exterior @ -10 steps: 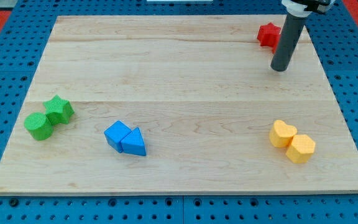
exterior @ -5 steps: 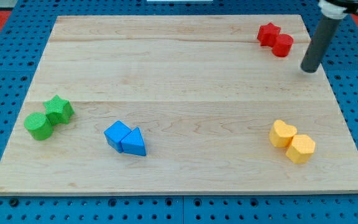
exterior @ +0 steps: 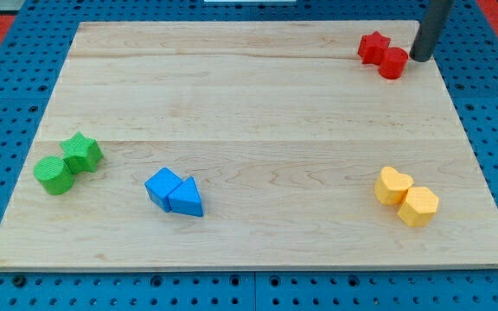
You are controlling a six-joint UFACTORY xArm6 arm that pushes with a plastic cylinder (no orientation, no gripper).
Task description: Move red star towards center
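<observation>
The red star [exterior: 372, 47] lies near the board's top right corner, touching a red cylinder [exterior: 394, 62] on its lower right. My tip [exterior: 421, 57] stands just to the right of the red cylinder, close to it, near the board's right edge. The rod rises out of the view's top.
A green star [exterior: 83, 152] and a green cylinder [exterior: 54, 174] sit together at the left. A blue cube [exterior: 162, 186] and a blue triangle [exterior: 187, 198] touch at the lower left. A yellow heart [exterior: 392, 185] and a yellow hexagon [exterior: 419, 206] sit at the lower right.
My tip moved from below the red blocks out to the right, then up towards the view's top, ending beside the red cylinder. No block has moved.
</observation>
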